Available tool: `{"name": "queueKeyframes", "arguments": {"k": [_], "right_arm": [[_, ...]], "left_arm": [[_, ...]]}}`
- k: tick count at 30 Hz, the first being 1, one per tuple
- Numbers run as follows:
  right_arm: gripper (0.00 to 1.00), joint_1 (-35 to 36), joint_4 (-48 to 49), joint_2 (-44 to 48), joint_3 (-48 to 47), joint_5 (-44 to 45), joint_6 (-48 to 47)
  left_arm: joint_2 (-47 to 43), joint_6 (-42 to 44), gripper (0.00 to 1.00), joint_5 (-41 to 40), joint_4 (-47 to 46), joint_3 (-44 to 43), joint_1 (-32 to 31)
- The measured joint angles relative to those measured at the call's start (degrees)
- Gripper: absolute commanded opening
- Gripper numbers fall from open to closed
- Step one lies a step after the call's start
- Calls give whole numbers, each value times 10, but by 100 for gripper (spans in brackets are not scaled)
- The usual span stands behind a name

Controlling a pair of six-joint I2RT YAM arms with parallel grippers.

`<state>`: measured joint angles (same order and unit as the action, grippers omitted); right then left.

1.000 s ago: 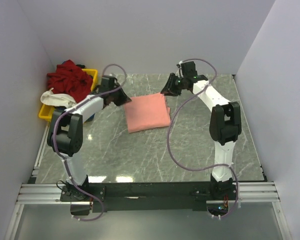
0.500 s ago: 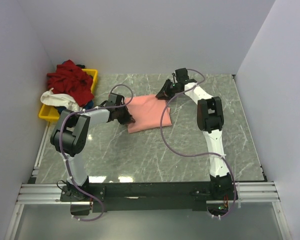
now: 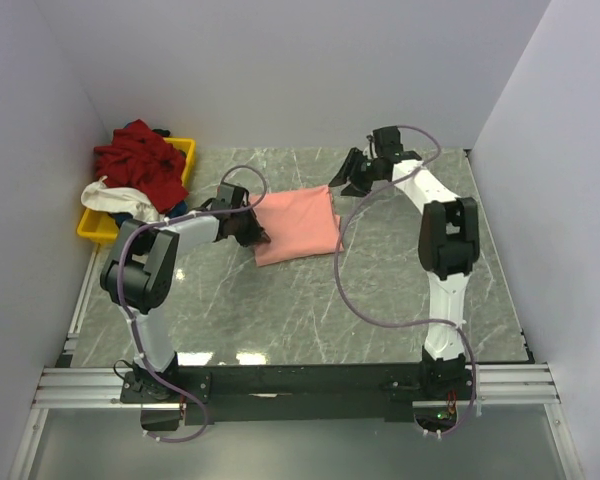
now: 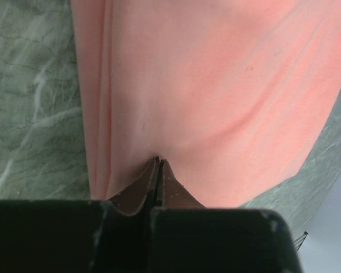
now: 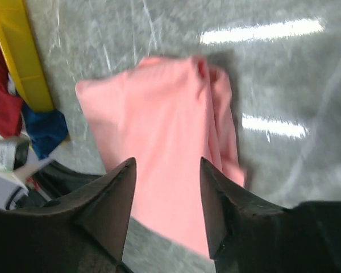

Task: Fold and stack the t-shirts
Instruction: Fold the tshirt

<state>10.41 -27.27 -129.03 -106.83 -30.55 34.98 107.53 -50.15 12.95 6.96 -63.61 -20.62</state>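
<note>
I log: grey marbled desk [image 3: 310,300]; folded salmon-pink t-shirt [image 3: 298,225] flat mid-desk; yellow tray [image 3: 88,228] at far-left edge.

A yellow rectangular plastic tray [image 3: 88,229] sits in the upper left of the overhead frame, close to the left white wall panel [image 3: 30,150], at the far-left corner of the grey-green marble-patterned tabletop [image 3: 310,300]. Bright light reflections lie on the tabletop's near part. A silver aluminium rail frame [image 3: 80,385] runs along the bottom.
</note>
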Motion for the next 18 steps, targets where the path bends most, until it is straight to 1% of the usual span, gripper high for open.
{"name": "queueKeyframes", "arguments": {"k": [2, 4, 7, 11, 18], "right_arm": [[60, 2, -12, 54, 35, 25, -22], [62, 6, -19, 89, 51, 50, -46], [64, 20, -20, 110, 74, 81, -74], [66, 40, -24, 95, 96, 111, -96], [66, 60, -35, 25, 96, 129, -118]], "left_arm": [[-3, 2, 1, -2, 9, -8, 0], [-9, 4, 1, -2, 15, -15, 0], [-28, 4, 1, -2, 21, -20, 0], [-68, 4, 2, -1, 27, -22, 0], [-132, 12, 4, -2, 45, -22, 0]]}}
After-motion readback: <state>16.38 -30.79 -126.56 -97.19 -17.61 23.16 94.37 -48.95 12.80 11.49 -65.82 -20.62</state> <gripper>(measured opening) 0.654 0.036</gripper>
